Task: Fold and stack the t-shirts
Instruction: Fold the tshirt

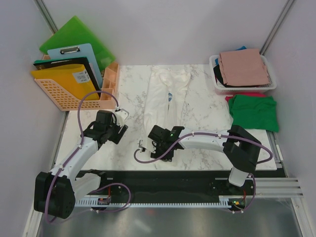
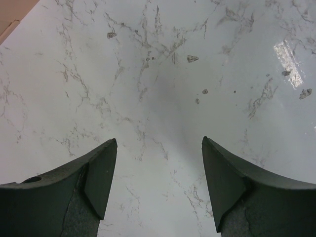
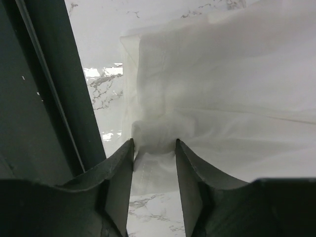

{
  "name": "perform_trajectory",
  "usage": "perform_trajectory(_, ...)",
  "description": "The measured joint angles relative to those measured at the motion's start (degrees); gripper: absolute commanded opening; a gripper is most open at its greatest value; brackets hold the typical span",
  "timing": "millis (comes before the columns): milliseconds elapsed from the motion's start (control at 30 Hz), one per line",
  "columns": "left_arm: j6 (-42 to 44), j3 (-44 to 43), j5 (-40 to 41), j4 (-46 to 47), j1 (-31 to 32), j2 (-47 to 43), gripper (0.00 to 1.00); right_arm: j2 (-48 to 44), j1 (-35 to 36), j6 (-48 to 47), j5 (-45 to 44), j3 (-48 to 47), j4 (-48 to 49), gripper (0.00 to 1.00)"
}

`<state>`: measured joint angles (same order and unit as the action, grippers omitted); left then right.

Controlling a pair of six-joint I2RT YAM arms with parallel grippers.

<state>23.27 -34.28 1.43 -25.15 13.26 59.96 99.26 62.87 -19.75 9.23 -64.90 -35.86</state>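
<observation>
Right pincer: clenched on the near hem of the cream-white t-shirt. A bunched fold sits between the fingertips and touches both. The rest of that shirt runs away ahead of the pincer, a long narrow strip flat on the marble table.

Left pincer: released, jaws wide, nothing between them, bare marble below. It sits well off to the right pincer's left, clear of the shirt.

Green t-shirt: folded, well out to the right pincer's right and a bit beyond it. A red t-shirt peeks out at its far edge.

Beyond that is the white basket, with the dusty-pink t-shirt folded on top. The dark cloth under it is probably a black shirt; I can't tell from the overhead view.
</observation>
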Motion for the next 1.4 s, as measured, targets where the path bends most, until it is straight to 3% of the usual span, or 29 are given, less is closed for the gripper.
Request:
perform_trajectory(33, 0.0, 0.0, 0.0, 0.0, 0.0, 0.0, 0.77, 0.59, 0.0, -0.22, -0.04, 0.0, 0.13, 0.01)
perform_trajectory(300, 0.13, 0.0, 0.0, 0.0, 0.0, 0.0, 0.77, 0.39, 0.0, 0.02, -0.31, 0.85, 0.15, 0.0)
perform_trajectory(700, 0.37, 0.0, -0.02, 0.0, 0.0, 0.0, 0.77, -19.15, -0.79, 0.07, -2.93, 8.24, -3.82, 0.0)
perform_trajectory(767, 0.39, 0.0, -0.02, 0.0, 0.0, 0.0, 0.77, -19.63, -1.4, 0.09, -2.89, 10.16, -4.26, 0.12)
perform_trajectory(800, 0.39, 0.0, -0.02, 0.0, 0.0, 0.0, 0.77, -19.74, -1.64, 0.2, -2.84, 10.93, -4.44, 0.46)
perform_trajectory(833, 0.39, 0.0, -0.02, 0.0, 0.0, 0.0, 0.77, -19.93, -1.86, 0.44, -2.69, 11.74, -4.87, 0.64)
perform_trajectory(900, 0.42, 0.0, -0.02, 0.0, 0.0, 0.0, 0.77, -20.59, -2.38, 0.26, -2.56, 12.74, -5.68, 0.82)
perform_trajectory(933, 0.42, 0.0, -0.02, 0.0, 0.0, 0.0, 0.77, -21.0, -2.49, 0.02, -2.54, 12.92, -5.92, 0.85)
perform_trajectory(1100, 0.42, 0.02, 0.0, 0.0, 0.0, 0.0, 0.77, -22.08, -2.51, -0.55, -3.08, 12.74, -5.35, 0.81)
perform_trajectory(1200, 0.42, 0.11, -0.02, 0.0, 0.0, 0.0, 0.77, -22.08, -2.51, -0.66, -3.78, 11.67, -5.31, 0.74)
perform_trajectory(1400, 0.42, 0.26, -0.02, 0.0, 0.0, 0.68, 0.77, -20.7, -2.51, -0.63, -3.37, 9.86, -2.25, 0.67)
